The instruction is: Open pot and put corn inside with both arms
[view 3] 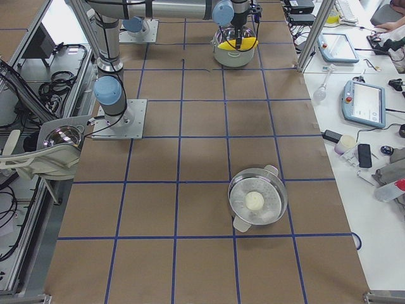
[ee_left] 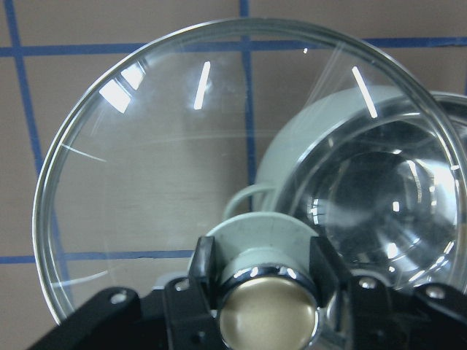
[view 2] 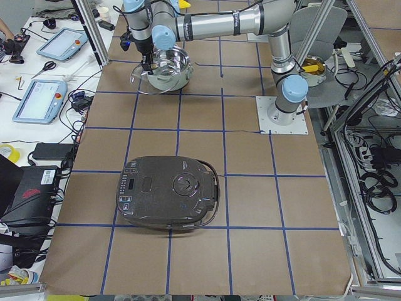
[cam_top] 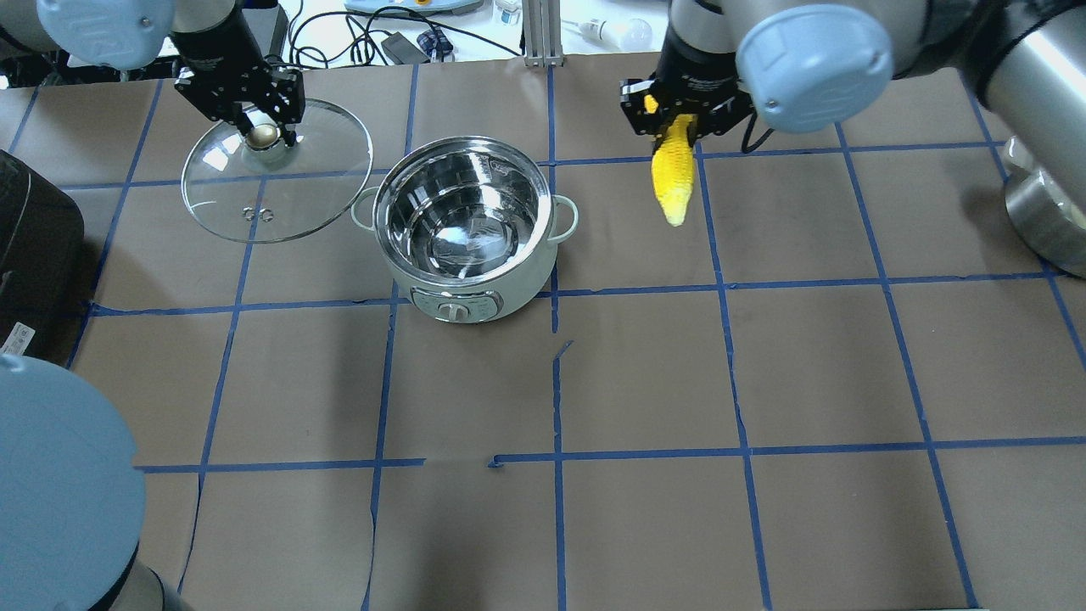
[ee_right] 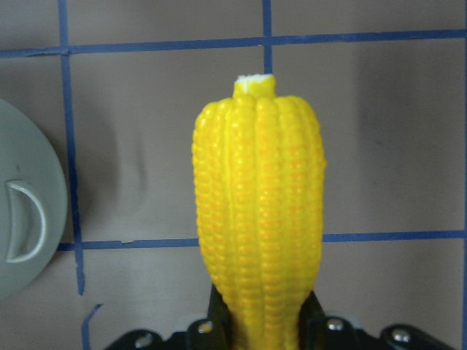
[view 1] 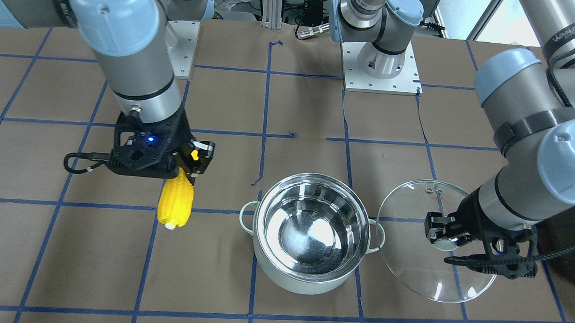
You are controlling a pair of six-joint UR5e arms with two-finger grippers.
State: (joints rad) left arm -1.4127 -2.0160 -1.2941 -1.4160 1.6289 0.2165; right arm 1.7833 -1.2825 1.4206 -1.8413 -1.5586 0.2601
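Observation:
The pale mint-white pot stands open near the table's far middle, its steel inside bare; it also shows in the front view. My left gripper is shut on the brass knob of the glass lid and holds the lid beside the pot, off its opening. My right gripper is shut on the yellow corn, which hangs whitish stub down above the table on the pot's other side. The corn is about a cob's length from the pot's rim.
A large black appliance sits on the table toward the robot's left end. A steel steamer pan with a white bun sits toward the right end. Blue tape lines grid the brown table cover.

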